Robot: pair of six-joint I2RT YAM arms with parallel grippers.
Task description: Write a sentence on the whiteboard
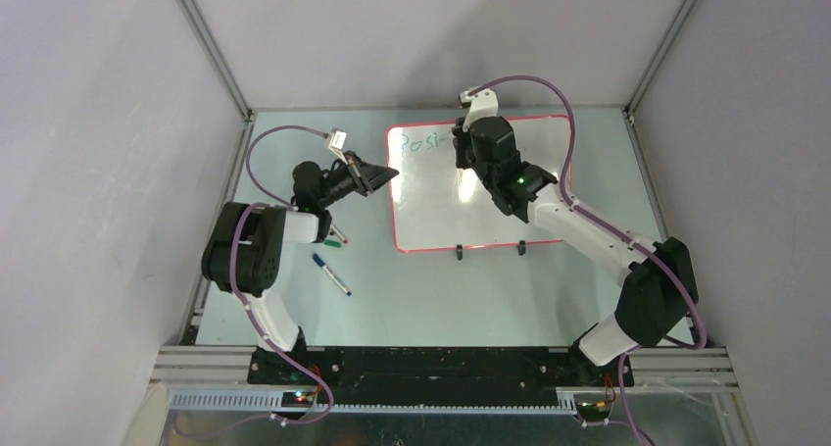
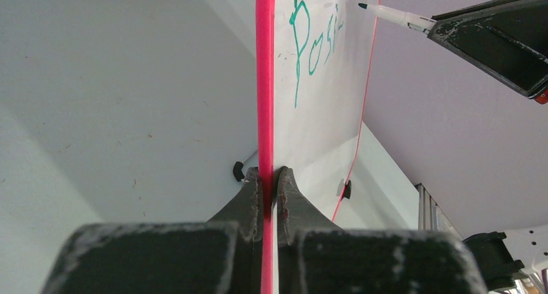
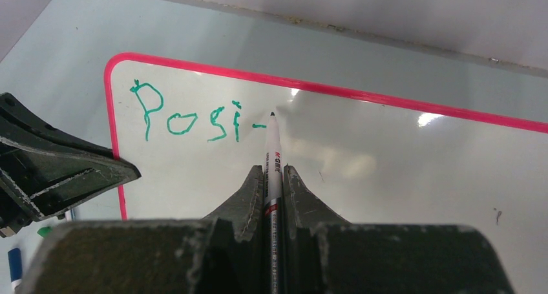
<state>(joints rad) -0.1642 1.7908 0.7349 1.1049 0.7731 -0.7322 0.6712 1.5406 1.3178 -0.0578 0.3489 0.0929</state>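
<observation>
The whiteboard (image 1: 441, 211) stands at a slant on the table, white with a red-pink rim (image 2: 265, 81). Green letters "Posi" and a short dash (image 3: 187, 119) run along its far left part; they also show in the top view (image 1: 416, 144). My left gripper (image 2: 267, 172) is shut on the board's left rim (image 1: 390, 175). My right gripper (image 3: 273, 171) is shut on a white marker (image 3: 272, 152). The marker's dark tip sits just right of the dash, at or just above the surface. The right gripper hovers over the board's far edge (image 1: 468, 140).
A blue-capped marker (image 1: 331, 273) and a green piece (image 1: 336, 238) lie on the table left of the board, near the left arm. Two black feet (image 1: 459, 252) stick out at the board's near edge. Grey walls enclose the table on three sides.
</observation>
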